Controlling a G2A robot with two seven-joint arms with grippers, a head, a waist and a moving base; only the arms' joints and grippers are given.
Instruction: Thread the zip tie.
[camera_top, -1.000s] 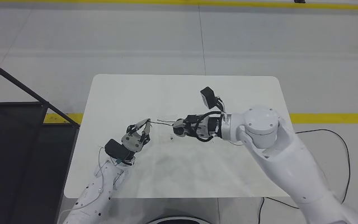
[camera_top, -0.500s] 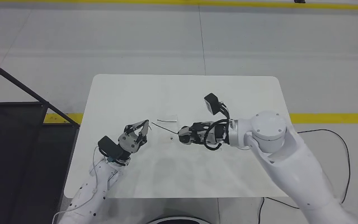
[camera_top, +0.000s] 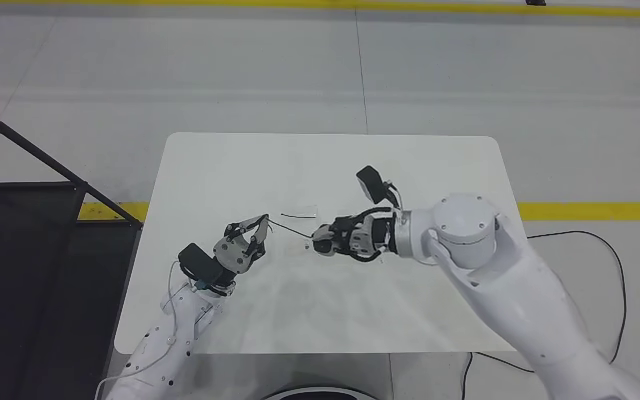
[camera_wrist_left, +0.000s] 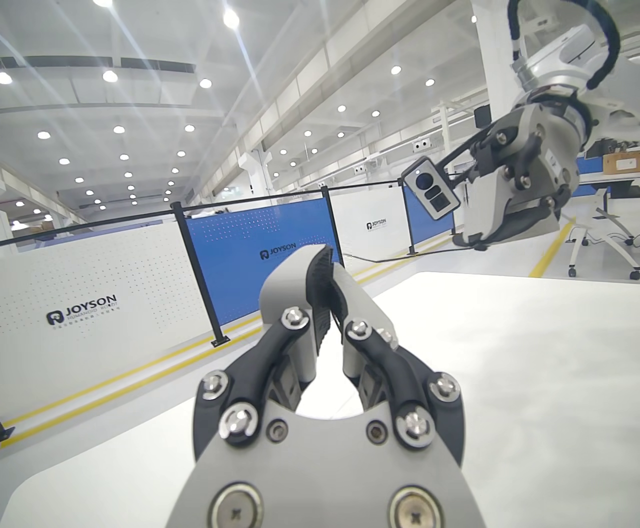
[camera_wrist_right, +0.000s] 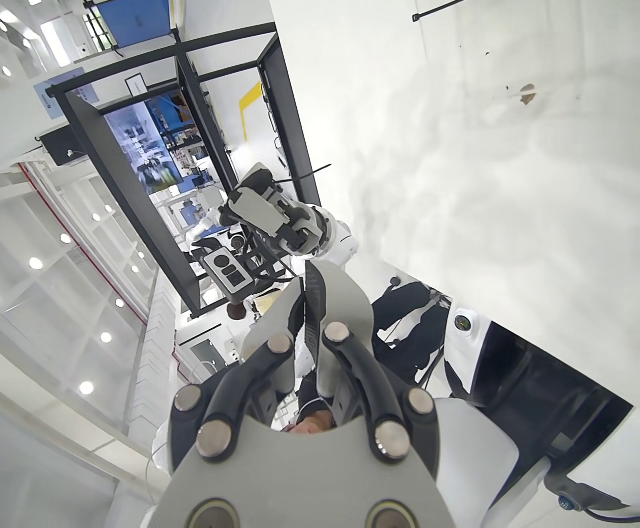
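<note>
The left gripper (camera_top: 262, 221) is clamped on one end of a thin black tie (camera_top: 291, 228), held above a white table (camera_top: 430, 160). The tie points at the right gripper (camera_top: 318, 240), whose fingers are pressed together. A second tie (camera_top: 298, 213) lies flat just beyond.

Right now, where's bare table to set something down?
Bare: the far strip of the table beyond the loose zip tie, the far-right corner, and the near strip along the robot's edge. Crowded: the middle, where left pincer and right pincer face each other.
</note>
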